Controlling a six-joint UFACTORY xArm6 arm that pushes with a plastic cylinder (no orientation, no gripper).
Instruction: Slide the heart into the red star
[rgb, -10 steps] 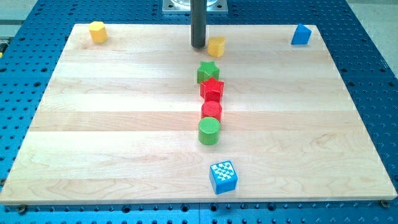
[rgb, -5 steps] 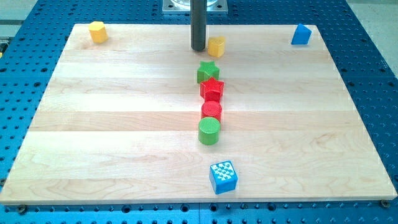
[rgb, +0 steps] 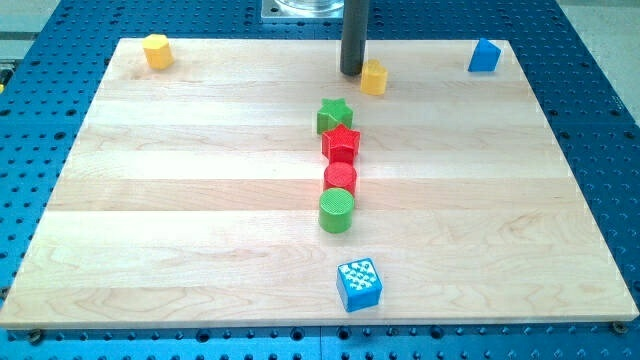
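The yellow heart (rgb: 374, 77) lies near the view's top, a little right of centre. My tip (rgb: 352, 72) is right beside it on its left, touching or nearly touching. The red star (rgb: 341, 143) sits in the middle of the board, below and to the left of the heart. A green star (rgb: 334, 115) touches the red star from above. A red cylinder (rgb: 340, 180) and a green cylinder (rgb: 337, 211) line up below the red star.
A yellow hexagon block (rgb: 156, 50) is at the top left corner. A blue block (rgb: 484, 56) is at the top right. A blue cube with white dots (rgb: 359, 284) lies near the bottom edge. The wooden board (rgb: 180, 200) rests on a blue perforated table.
My tip has moved to the right and the yellow heart has slid right with it, away from the column of blocks. The other blocks have not moved.
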